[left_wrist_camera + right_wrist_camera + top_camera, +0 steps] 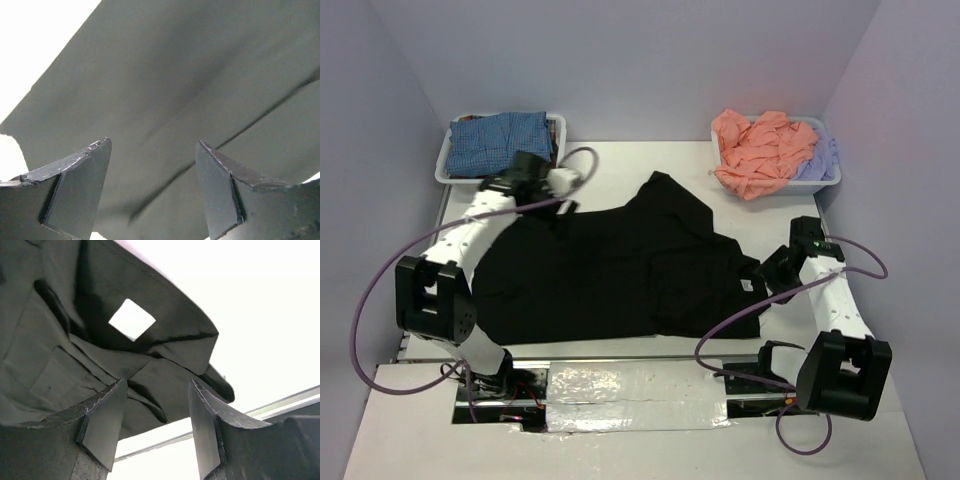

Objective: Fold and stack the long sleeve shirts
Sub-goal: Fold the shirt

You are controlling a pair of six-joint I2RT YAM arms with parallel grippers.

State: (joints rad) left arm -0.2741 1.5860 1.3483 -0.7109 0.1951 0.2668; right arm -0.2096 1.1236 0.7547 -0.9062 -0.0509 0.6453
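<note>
Shirt (610, 270), black, flat; left end effector (152, 141) spread above it, right end effector (157, 381) spread at its edge.

This looks like a robotics lab booth. Plain pale lavender walls (620, 60) enclose a white tabletop (620, 162) crossed by purple cables (357, 335).

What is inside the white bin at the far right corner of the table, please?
A crumpled salmon-pink shirt fills most of the bin, with a pale lavender shirt bunched at its right end. Anything beneath them is covered.
</note>
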